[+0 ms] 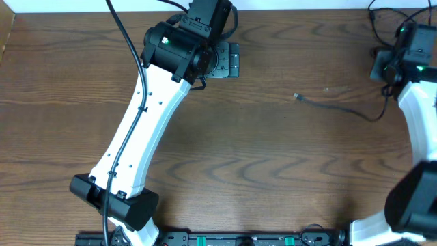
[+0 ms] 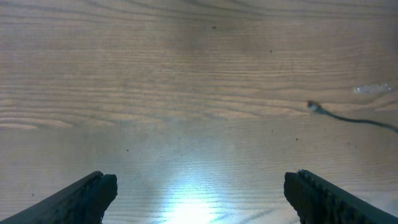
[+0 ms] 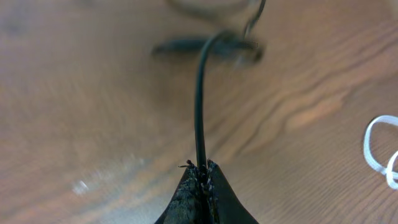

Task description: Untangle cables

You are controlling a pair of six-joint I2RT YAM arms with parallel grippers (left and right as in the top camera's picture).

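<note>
A thin black cable (image 1: 341, 109) lies on the wooden table at the right, its free plug end (image 1: 296, 97) pointing left and the rest running toward my right arm. In the left wrist view the plug end (image 2: 314, 107) lies at the right, far ahead of the fingers. My left gripper (image 2: 199, 193) is open and empty above bare wood, at the table's back middle (image 1: 225, 61). My right gripper (image 3: 202, 171) is shut on the black cable (image 3: 199, 106), which rises from between the fingertips toward blurred dark loops (image 3: 208, 46). In the overhead view it sits at the far right (image 1: 392, 68).
A white cable tie or loop (image 3: 379, 149) lies on the wood right of the right gripper. More black wires (image 1: 382, 14) run off the table's back right corner. A dark rail with connectors (image 1: 239, 239) runs along the front edge.
</note>
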